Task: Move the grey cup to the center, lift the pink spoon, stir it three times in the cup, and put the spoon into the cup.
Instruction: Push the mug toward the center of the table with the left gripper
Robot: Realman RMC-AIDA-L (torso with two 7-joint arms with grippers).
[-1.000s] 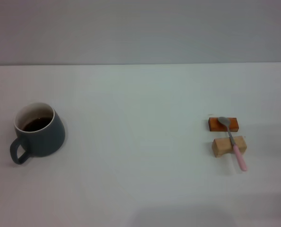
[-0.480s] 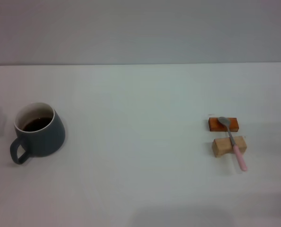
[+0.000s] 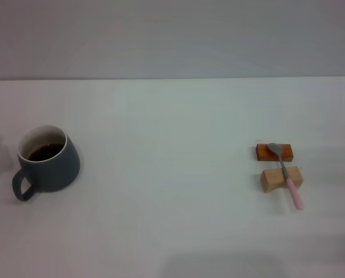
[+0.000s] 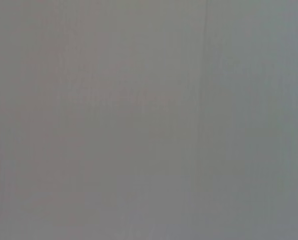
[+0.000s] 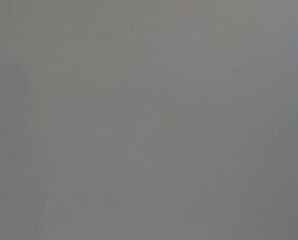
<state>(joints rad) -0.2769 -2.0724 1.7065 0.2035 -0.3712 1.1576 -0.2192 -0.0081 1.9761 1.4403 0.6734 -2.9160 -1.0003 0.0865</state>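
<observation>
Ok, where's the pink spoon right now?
In the head view the pink spoon is on the table's right side, lying across the tan block with its bowl on the orange block, far from the grey cup.

A plain white surface carries everything. On its left side stands the grey cup, handle toward the near edge. Well apart on the right lie an orange block and, just nearer, a tan wooden block, close together.
</observation>
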